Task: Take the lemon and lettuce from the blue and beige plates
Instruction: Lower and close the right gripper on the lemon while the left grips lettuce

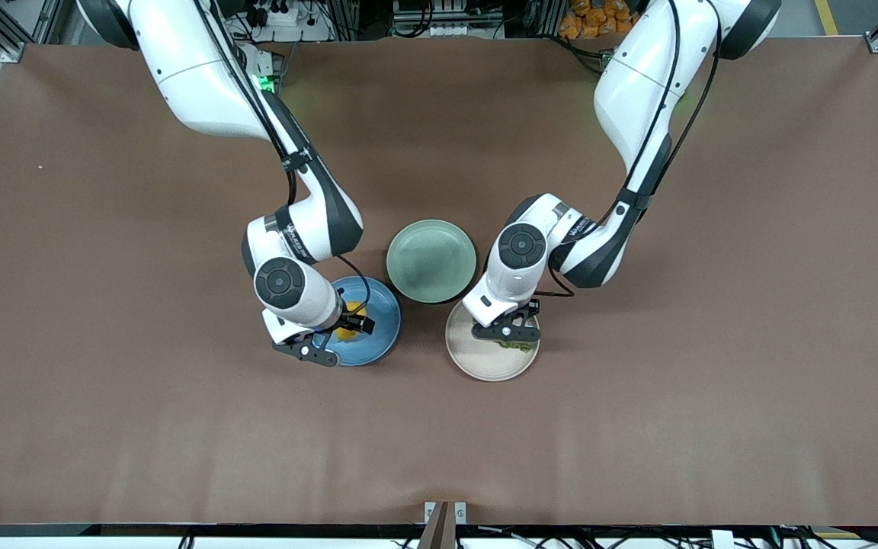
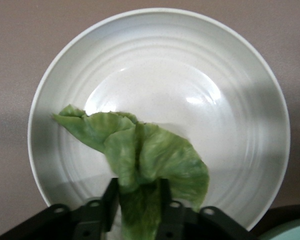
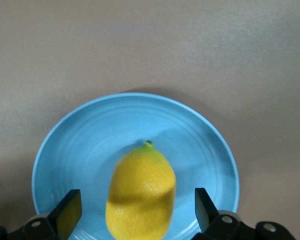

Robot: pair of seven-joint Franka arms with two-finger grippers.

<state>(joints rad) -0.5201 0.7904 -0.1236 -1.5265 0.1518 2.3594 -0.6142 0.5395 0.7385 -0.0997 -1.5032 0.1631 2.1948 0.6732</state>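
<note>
I've got both arms down over their plates at once. My right end effector (image 3: 135, 212) sits low over the blue plate (image 3: 70, 150), fingers (image 3: 70, 210) spread wide with the lemon (image 3: 140, 192) lying between them, a gap showing on each side. So nothing is squeezed yet; I'm straddling the fruit across its narrow width, probably because a smooth rind would roll out of a lengthwise pinch. In the front view the lemon (image 1: 349, 324) is mostly hidden under the wrist, resting on the blue plate (image 1: 382, 320) at the right arm's end of the worktop (image 1: 713, 419).

On the other arm, my left end effector (image 2: 137, 205) is pinching the lettuce (image 2: 140, 155), fingers (image 2: 110, 200) pressed in on the gathered stalk end. The leaf fans out and droops over the beige plate (image 2: 230, 65); whether its far edge is touching the plate, I can't say. Gripping the bunched part makes sense, since the thin frill would likely tear or slip.

The mint-green plate (image 1: 431, 261) sits between the arms, farther from the front camera, with nothing on it.

I judge the lettuce grabbed, the lemon one squeeze away.
</note>
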